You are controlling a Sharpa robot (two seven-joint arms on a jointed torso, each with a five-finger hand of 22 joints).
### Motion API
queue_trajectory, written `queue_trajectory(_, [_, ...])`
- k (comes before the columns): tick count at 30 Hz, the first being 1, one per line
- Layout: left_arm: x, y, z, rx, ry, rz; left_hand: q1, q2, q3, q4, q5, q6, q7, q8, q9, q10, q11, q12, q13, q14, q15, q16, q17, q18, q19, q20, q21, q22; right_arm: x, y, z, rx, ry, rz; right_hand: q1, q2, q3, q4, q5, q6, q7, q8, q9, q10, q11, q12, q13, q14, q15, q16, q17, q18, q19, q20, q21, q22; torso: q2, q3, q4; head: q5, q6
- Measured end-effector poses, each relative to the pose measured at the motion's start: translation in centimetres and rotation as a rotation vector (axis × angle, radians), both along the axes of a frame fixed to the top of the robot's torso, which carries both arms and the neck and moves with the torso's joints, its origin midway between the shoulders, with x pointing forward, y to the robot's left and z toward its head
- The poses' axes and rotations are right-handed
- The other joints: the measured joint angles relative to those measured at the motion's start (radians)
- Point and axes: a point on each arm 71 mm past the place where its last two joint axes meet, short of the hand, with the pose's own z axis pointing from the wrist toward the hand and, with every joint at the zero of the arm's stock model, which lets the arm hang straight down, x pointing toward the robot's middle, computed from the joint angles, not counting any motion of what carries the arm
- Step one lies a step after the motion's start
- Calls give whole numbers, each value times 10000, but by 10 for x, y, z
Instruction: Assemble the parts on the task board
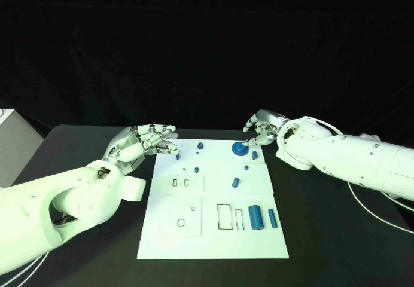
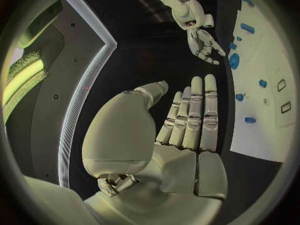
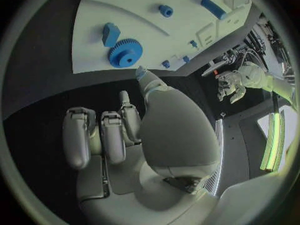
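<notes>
The white task board [image 1: 216, 239] lies in the middle of the black table. A blue gear [image 1: 240, 147] sits at its far edge, with small blue pegs [image 1: 197, 170] scattered below it and two blue cylinders [image 1: 255, 216] lying near the front right. My right hand [image 1: 263, 128] hovers just behind the gear [image 3: 125, 52] with its fingers apart, the thumb reaching toward the gear and holding nothing. My left hand [image 1: 151, 143] hangs at the board's far left corner with its fingers [image 2: 197, 110] extended and empty. The board [image 2: 262, 130] lies beside that hand.
A white box [image 1: 13, 143] stands at the table's left edge. A thin white cable [image 1: 371, 209] loops on the table at the right. Rectangular slots [image 1: 224, 216] are cut into the board near the cylinders.
</notes>
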Motion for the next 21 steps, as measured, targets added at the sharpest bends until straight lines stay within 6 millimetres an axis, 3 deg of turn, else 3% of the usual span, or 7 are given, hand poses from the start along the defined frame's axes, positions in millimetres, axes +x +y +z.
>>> queue_trajectory(5, [0,0,0,5,9,2,0,0,0,0,0,0,0,0,0,0,0,0,0,0,0,0,0,0,0,0,0,-1,2,3,-6,-104,257,-28,0,0,-97,97,0,-23,23,0,3,149,10,233,0,1,0,48,0,0,31,31,70,-1,1,2,20,14,-22])
queue_trajectory(21, [1,0,-1,8,28,-17,-41,41,0,0,0,0,0,0,0,0,0,0,0,0,0,48,20,1,-38,-37,0,9,4,8,-24,-339,826,-81,79,80,-158,168,41,-39,40,39,25,239,28,350,-2,2,0,96,-3,0,31,31,214,-3,3,14,0,62,-92])
